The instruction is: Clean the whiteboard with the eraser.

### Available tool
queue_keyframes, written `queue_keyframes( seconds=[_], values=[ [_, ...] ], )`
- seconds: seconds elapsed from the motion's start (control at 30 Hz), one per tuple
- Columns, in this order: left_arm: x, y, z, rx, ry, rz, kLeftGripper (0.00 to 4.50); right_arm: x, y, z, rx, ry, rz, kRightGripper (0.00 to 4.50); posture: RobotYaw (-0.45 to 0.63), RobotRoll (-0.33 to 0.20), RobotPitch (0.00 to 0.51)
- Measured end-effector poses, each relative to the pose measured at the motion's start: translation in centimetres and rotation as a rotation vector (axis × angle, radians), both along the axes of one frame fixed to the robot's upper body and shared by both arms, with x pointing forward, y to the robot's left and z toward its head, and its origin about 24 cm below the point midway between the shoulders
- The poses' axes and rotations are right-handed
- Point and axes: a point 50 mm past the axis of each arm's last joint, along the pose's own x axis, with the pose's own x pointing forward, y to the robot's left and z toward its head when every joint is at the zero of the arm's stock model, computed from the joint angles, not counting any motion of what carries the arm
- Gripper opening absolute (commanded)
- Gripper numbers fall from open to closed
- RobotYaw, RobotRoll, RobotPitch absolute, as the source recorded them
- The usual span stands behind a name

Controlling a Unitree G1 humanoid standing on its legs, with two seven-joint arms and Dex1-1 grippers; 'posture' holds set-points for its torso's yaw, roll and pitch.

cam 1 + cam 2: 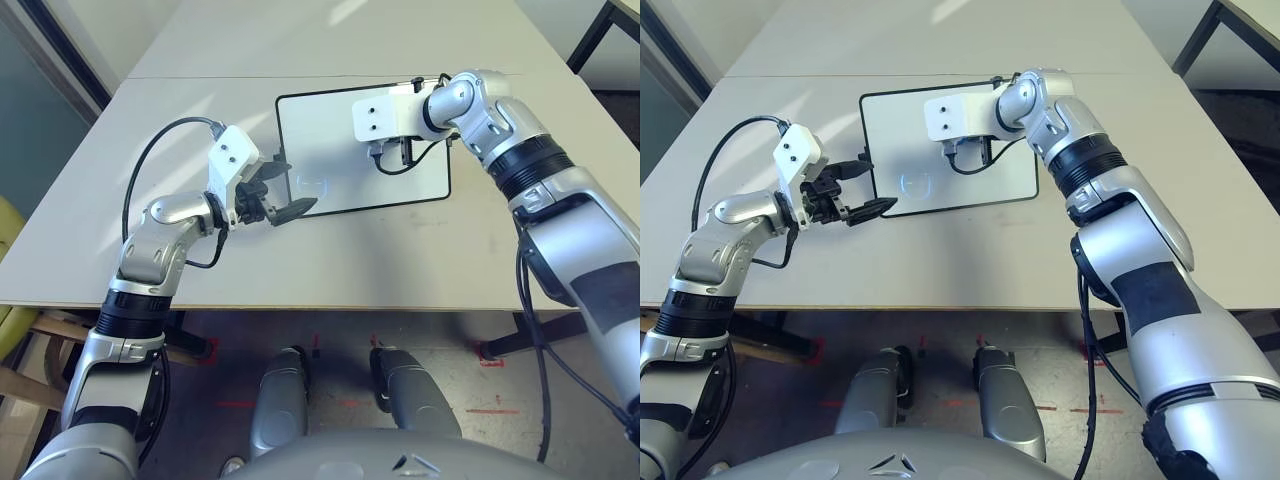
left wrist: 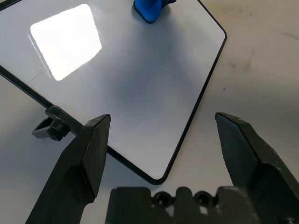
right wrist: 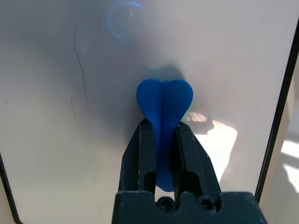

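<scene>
The whiteboard (image 1: 325, 125) lies flat on the table in its thin black frame. It carries a faint blue ring (image 1: 313, 185) and a thin dark line (image 3: 81, 70). My right gripper (image 3: 161, 126) hangs over the board's far right part, shut on the blue eraser (image 3: 164, 100), whose rounded end presses on the white surface. From the left wrist the eraser (image 2: 148, 9) shows as a blue lump on the board (image 2: 131, 84). My left gripper (image 1: 290, 188) stands open at the board's near left corner, holding nothing, its fingers either side of that corner beside a small black knob (image 2: 53, 127).
The light grey table (image 1: 150, 230) has a seam running behind the board and a front edge close to me. A dark-legged second table (image 1: 610, 30) stands at the far right. A yellow chair (image 1: 10, 300) sits off the table's left side.
</scene>
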Motion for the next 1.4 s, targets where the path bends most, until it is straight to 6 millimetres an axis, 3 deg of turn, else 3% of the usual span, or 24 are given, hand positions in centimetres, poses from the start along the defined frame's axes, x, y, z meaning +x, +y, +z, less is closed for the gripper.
queue_keyframes(
  seconds=[0.2,0.57,1.4],
  values=[
    [0.0,0.0,0.0,0.000,-0.003,-0.003,4.50,0.2,-1.3,-0.3,-0.014,0.011,-0.046,0.25,-0.10,0.000,0.137],
    [0.2,0.3,-0.4,-0.003,0.013,0.004,4.50,0.5,-1.7,0.2,0.048,0.018,-0.104,0.25,-0.10,0.000,0.140],
    [0.2,0.3,-0.3,-0.004,0.004,0.003,4.50,0.6,2.1,0.7,0.081,0.017,-0.021,0.24,-0.08,0.000,0.145]
  ],
)
